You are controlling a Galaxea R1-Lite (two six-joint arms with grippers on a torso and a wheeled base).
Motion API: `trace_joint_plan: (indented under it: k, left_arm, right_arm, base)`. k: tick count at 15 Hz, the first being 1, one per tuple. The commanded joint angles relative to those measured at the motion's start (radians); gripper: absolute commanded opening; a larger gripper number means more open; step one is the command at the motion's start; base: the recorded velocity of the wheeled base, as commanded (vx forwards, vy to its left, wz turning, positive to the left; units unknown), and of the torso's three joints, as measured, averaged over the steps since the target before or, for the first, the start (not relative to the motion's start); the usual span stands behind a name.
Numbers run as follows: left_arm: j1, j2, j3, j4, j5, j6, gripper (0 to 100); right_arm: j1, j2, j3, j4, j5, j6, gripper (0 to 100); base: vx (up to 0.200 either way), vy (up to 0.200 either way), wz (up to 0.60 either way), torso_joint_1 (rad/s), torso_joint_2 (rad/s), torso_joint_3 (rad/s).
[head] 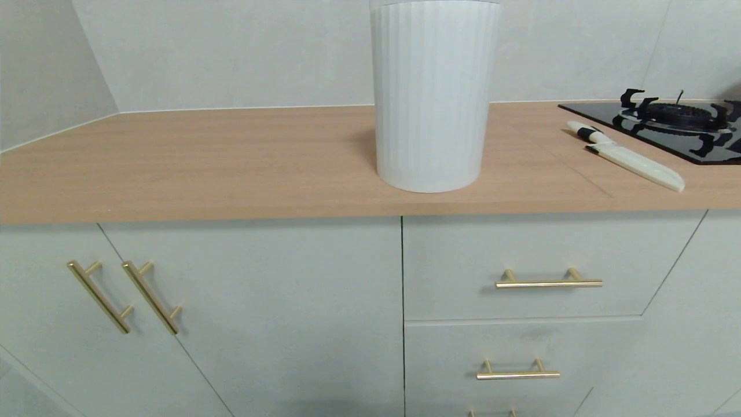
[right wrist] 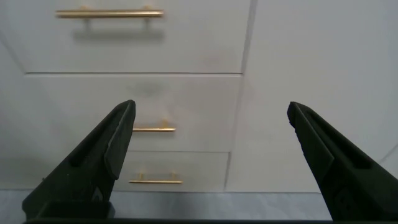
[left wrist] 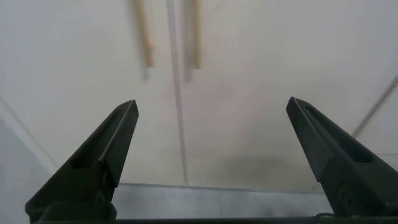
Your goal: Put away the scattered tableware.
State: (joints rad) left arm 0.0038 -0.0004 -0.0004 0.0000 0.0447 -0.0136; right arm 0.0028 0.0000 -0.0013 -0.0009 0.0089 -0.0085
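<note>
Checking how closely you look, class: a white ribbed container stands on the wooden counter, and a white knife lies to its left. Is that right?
Not quite. The head view shows the knife lying to the right of the container, which does stand on the counter.

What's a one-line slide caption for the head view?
White ribbed container standing on the wooden counter, a cream knife lying beside the black hob, closed drawers below.
</note>
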Motion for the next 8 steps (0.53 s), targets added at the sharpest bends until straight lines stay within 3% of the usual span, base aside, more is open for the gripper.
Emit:
trace_joint_plan:
  k: [1,3,8]
  left_arm:
    - [0.001,0.000,0.000,0.000,0.001,0.000,100]
    - [0.001,0.000,0.000,0.000,0.000,0.000,100]
    - [0.001,0.000,0.000,0.000,0.000,0.000,100]
  right_arm:
    - [0.000,0.002,0.000,-0.001,0.000,-0.001,100]
    - [0.000,0.002,0.001,-0.001,0.000,-0.001,100]
    - [0.000,0.002,0.000,-0.001,0.000,-0.001,100]
  base:
    - [0.000,-0.200,0.00,-0.002,0.01,0.007]
    - [0.000,-0.200,0.00,0.000,0.00,0.000]
    - [0.000,0.000,0.00,0.000,0.00,0.000]
